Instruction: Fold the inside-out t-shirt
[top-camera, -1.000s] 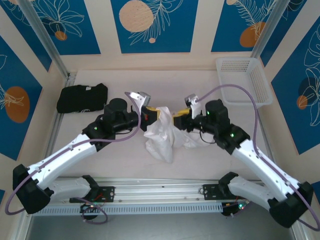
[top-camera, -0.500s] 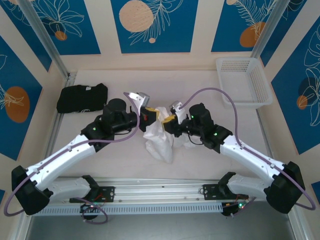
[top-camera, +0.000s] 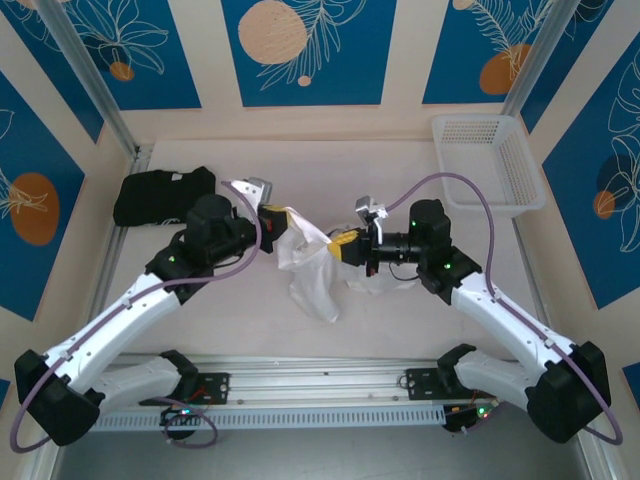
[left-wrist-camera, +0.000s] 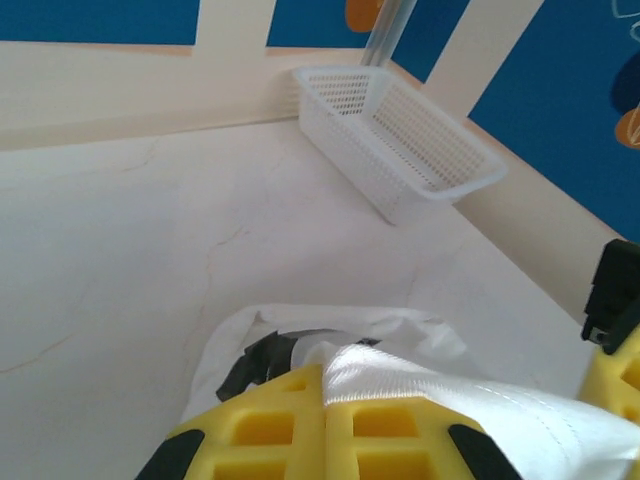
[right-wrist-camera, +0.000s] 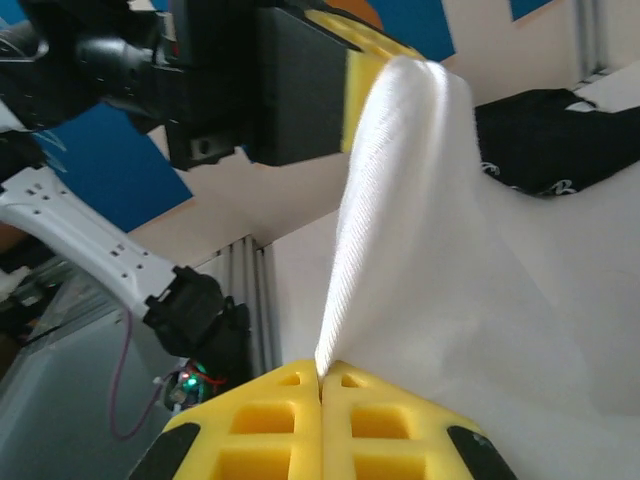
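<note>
table (top-camera: 400, 180): pale top; the work sits mid-surface.
inside-out t-shirt (top-camera: 308, 272): table centre, bunched and lifted between both arms, its lower end trailing toward 6 o'clock. Probably raised so it can be pulled wide before being laid flat.
basket (top-camera: 490, 160): white mesh, 2 o'clock corner, well apart from the shirt.
black garment (top-camera: 162, 195): folded at 10 o'clock, untouched, out of the way.
left gripper (top-camera: 270, 214): jaws together, clamped on the shirt's 11 o'clock edge.
right gripper (top-camera: 343, 243): jaws together, pinching fabric at the shirt's 3 o'clock side. The cloth runs taut toward the left gripper.
</note>
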